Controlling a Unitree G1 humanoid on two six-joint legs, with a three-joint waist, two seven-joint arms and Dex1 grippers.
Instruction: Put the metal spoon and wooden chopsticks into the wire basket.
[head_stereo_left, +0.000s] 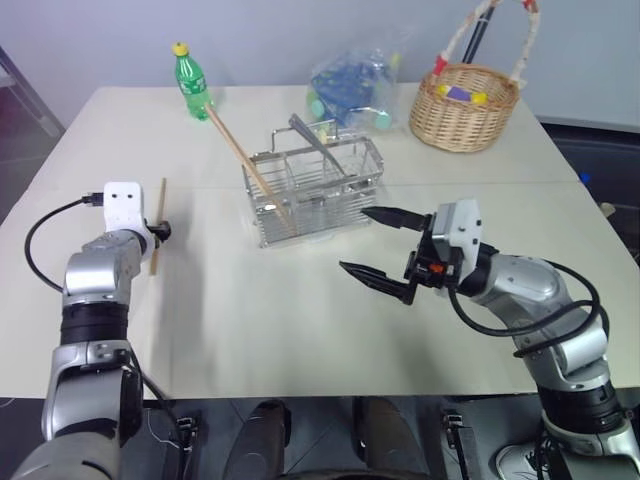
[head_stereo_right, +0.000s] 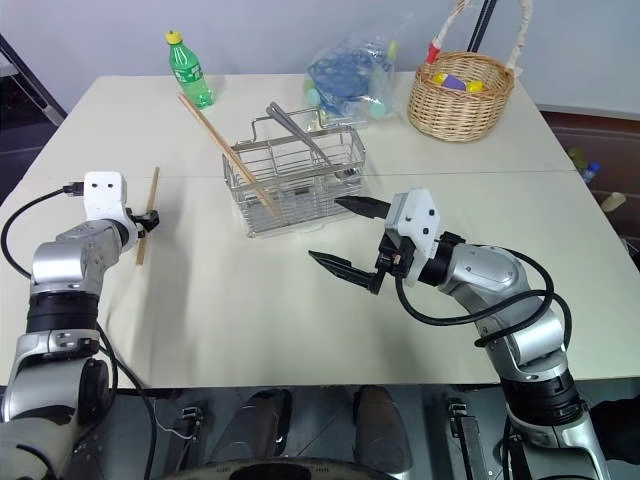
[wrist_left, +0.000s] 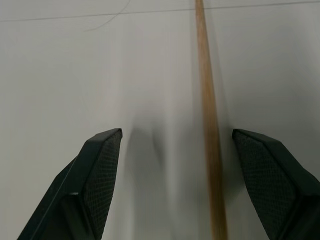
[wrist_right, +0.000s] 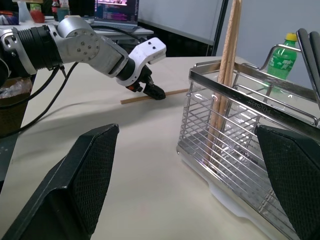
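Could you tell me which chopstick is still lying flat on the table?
The chopstick between the left gripper's open fingers; the other two lean in the wire basket.

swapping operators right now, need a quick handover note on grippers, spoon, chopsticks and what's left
Left gripper: open, low over the table, straddling the loose chopstick that lies flat there; not gripped yet.
Right gripper: open, empty, hovering just in front of the wire basket.
Done: two chopsticks already lean in the basket's left end, and the metal spoon sits inside with its handle sticking up.
Left: close on the loose chopstick, carry it over and drop it into the basket.
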